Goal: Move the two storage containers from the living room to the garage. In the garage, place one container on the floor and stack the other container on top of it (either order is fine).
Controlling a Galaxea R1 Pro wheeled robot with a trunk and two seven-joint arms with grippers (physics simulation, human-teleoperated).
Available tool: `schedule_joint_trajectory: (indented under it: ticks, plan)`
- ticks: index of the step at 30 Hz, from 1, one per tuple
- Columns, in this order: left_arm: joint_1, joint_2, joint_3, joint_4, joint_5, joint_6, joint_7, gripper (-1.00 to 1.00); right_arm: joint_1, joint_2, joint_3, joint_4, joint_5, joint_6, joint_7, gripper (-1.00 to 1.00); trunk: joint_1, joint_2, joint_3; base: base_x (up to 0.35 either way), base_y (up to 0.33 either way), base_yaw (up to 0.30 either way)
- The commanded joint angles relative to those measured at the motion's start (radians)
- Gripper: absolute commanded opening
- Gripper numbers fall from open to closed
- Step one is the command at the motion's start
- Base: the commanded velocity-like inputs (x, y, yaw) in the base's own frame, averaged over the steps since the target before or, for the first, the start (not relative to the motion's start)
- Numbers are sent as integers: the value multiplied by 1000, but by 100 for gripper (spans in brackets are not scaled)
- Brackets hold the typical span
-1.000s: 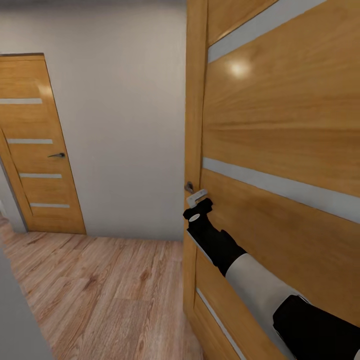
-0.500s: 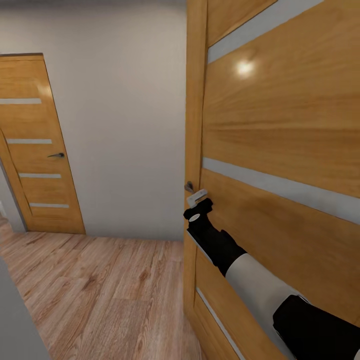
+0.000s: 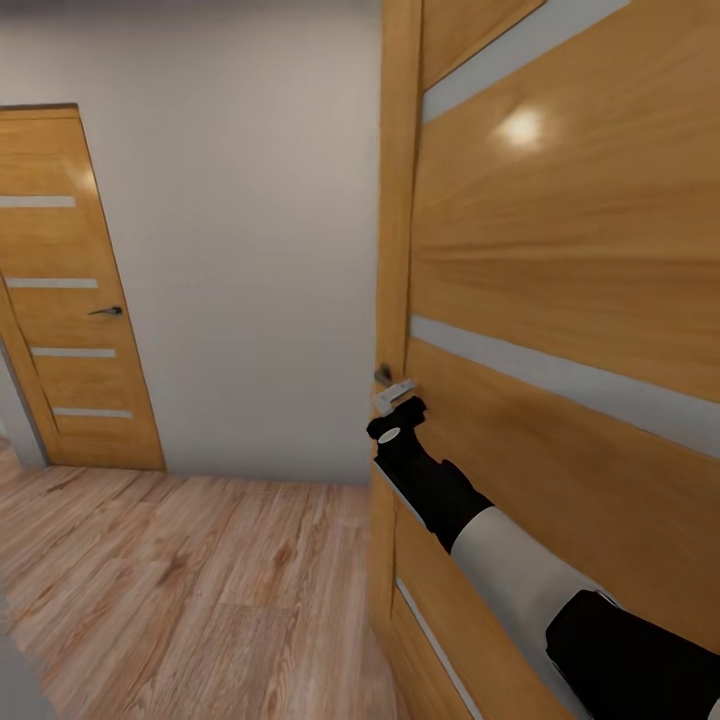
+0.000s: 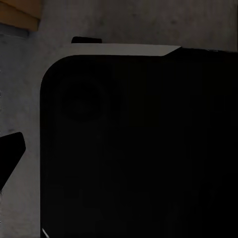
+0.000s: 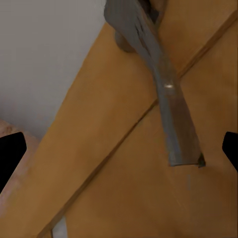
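— Reaching along the near wooden door [image 3: 560, 250] on the right, the right hand [image 3: 398, 412] sits just beside the grey lever handle [image 3: 393, 391] at the door's left edge. Is it gripping the lever?

— I'd say not: in the right wrist view the lever [image 5: 158, 84] lies between two dark fingertips [image 5: 10, 156] that stand wide apart at either side, so that hand is spread open and clamps nothing.

— And the left hand?

— Cannot tell; the left wrist view is mostly a dark rounded body with a pale edge over a grey surface.

— Where are the two storage containers?

— Somewhere out of sight; what lies ahead is a light wood-plank floor [image 3: 200, 590], a pale wall [image 3: 250, 250] and a second slatted door [image 3: 70, 290] at far left.

— How should they handle once reached?

— Lidless shallow bins should be light and stiff, probably a bit slick, so my guess is to pinch a long rim wall near its middle and keep it level
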Motion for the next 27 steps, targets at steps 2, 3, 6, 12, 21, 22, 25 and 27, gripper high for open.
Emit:
schedule_joint_trajectory:
  ticks: [2, 3, 6, 12, 21, 22, 25, 27]
  plan:
    - [0, 0, 0, 0, 8, -2, 0, 100, -1, 0, 2, 0, 10, 11, -5, 100, 1, 0, -1, 310, 0, 0]
    - [0, 0, 0, 0, 8, -3, 0, 100, -1, 0, 2, 0, 10, 10, -5, 100, 1, 0, -1, 201, 0, 0]
    - [0, 0, 1, 0, 7, -3, 0, 100, -1, 0, 2, 0, 10, 10, -5, 100, 1, 0, -1, 110, 0, 0]
    - [0, 0, 1, -1, 7, -4, 0, 100, -1, 0, 0, 1, 8, 9, -5, 100, 1, 0, -1, 19, 0, 0]
    - [0, 0, 1, -1, 7, -4, 0, 100, -2, 0, -13, 37, 5, 4, -5, 100, 1, 0, -1, 1, 0, 0]
    - [0, -1, 1, -1, 7, -4, 0, 100, -3, 0, -14, 45, 5, 3, -5, 100, 1, 0, -1, 0, 0, 0]
    - [0, -1, 1, -1, 7, -4, 0, 100, -16, 0, -19, 72, 4, 0, -5, 100, 1, 0, -1, 0, 0, 0]
    - [0, -1, 1, -1, 7, -4, 0, 100, -38, 0, -25, 105, 3, -4, -5, 100, 1, 0, -1, 0, 0, 0]
